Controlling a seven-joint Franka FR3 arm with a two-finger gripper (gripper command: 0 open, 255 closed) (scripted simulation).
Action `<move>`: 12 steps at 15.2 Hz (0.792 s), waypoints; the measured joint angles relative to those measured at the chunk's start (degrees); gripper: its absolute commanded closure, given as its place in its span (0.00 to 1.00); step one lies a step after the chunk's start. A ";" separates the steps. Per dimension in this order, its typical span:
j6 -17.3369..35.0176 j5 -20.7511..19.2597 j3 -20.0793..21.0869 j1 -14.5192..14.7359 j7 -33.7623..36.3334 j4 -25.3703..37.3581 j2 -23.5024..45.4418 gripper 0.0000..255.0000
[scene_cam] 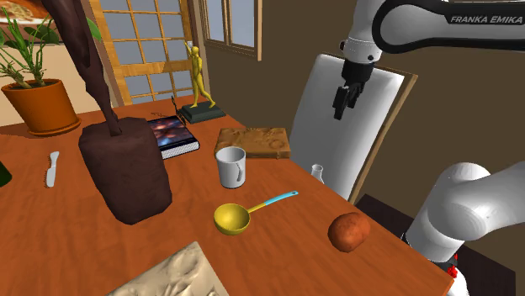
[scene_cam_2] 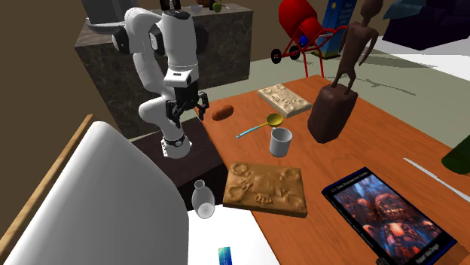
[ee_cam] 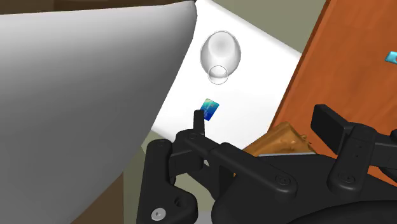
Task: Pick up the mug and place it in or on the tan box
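Mug (scene_cam: 230, 166) sits at eight o'clock from the gripper (scene_cam: 345, 108), fingers apart. We read "FRANKA EMIKA" on the arm (scene_cam: 421, 21); the book (scene_cam: 172, 134) seems lettered, unreadably.

Wooden table (scene_cam: 286, 244), mug (scene_cam: 231, 166), yellow ladle (scene_cam: 232, 219), book (scene_cam: 172, 134)

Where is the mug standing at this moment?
In the shoulder view the white mug stands upright near the table's middle, right of the dark brown sculpture and just behind the yellow ladle, touching neither.
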 measured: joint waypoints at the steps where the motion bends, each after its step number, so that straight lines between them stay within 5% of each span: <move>1: 0.00 0.00 0.00 0.00 0.00 0.00 0.00 0.00; 12: 10.01 5.69 6.09 3.65 5.50 4.20 14.22 0.00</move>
